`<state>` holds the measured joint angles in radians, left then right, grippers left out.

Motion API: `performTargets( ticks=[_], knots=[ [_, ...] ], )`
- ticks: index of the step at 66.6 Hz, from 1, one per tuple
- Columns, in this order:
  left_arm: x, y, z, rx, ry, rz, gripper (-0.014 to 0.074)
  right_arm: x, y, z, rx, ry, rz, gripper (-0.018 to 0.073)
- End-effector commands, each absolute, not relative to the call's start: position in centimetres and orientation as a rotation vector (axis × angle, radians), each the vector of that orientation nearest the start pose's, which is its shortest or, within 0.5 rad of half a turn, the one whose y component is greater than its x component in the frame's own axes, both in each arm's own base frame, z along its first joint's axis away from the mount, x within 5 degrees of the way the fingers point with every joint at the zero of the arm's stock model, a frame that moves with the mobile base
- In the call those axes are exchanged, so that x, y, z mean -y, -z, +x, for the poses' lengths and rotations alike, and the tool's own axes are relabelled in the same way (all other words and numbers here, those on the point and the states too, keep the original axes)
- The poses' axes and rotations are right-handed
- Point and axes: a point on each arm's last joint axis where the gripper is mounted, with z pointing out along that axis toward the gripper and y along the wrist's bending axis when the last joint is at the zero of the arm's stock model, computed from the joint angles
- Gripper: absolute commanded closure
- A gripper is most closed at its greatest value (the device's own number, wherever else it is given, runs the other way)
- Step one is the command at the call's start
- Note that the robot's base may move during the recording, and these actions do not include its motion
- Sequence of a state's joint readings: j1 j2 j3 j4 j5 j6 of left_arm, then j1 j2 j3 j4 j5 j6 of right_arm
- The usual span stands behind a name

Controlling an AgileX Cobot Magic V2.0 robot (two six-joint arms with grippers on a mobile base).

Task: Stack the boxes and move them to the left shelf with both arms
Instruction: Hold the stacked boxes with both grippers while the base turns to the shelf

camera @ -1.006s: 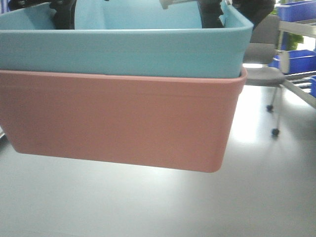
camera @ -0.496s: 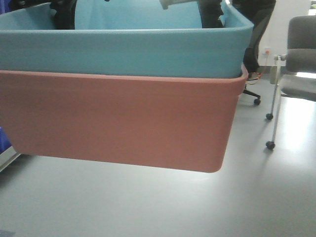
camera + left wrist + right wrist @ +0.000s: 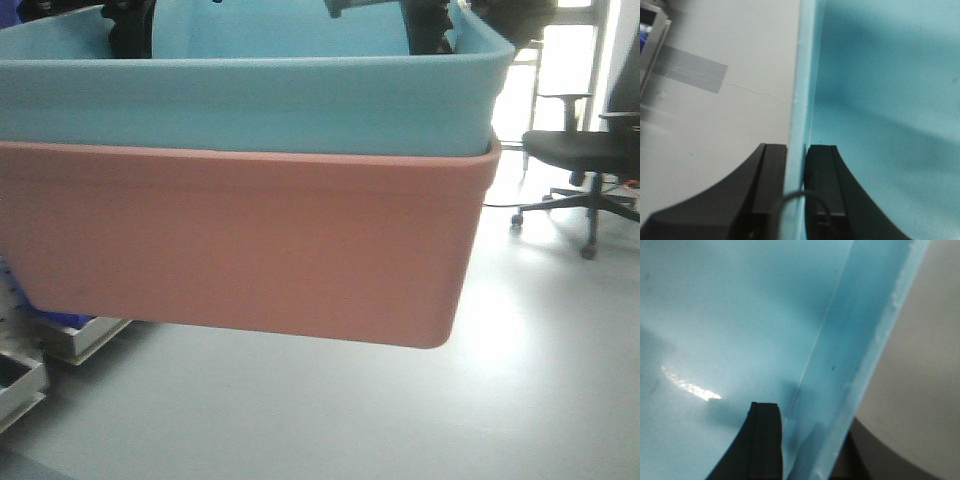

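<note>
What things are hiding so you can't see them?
Front view: the light blue box, nested in the pink box, hides most of both arms.
Right wrist view: the right gripper has its outer finger hidden behind the blue wall.
Left wrist view: the left gripper is cut off by the bottom edge.

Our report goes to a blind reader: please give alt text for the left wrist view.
The left gripper clamps the wall of the light blue box, one black finger outside, one inside. Beyond lies grey floor with a tape strip.
</note>
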<state>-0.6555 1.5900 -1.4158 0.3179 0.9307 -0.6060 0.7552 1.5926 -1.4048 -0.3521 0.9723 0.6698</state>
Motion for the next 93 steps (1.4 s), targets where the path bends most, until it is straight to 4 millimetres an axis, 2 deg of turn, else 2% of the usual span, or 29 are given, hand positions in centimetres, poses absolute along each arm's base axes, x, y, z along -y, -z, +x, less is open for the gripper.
performTargets(
  ticks=[1,93],
  knots=[
    [21.88,-37.11,27.11,-2.312,0.465,0.212,0.0599,-23.61,-37.04,26.45,-2.263,-0.449,-0.261,0.0504],
    [21.88,-37.11,27.11,-2.312,0.465,0.212,0.0599,-23.61,-37.05,26.45,-2.263,-0.449,-0.261,0.0504]
  ],
)
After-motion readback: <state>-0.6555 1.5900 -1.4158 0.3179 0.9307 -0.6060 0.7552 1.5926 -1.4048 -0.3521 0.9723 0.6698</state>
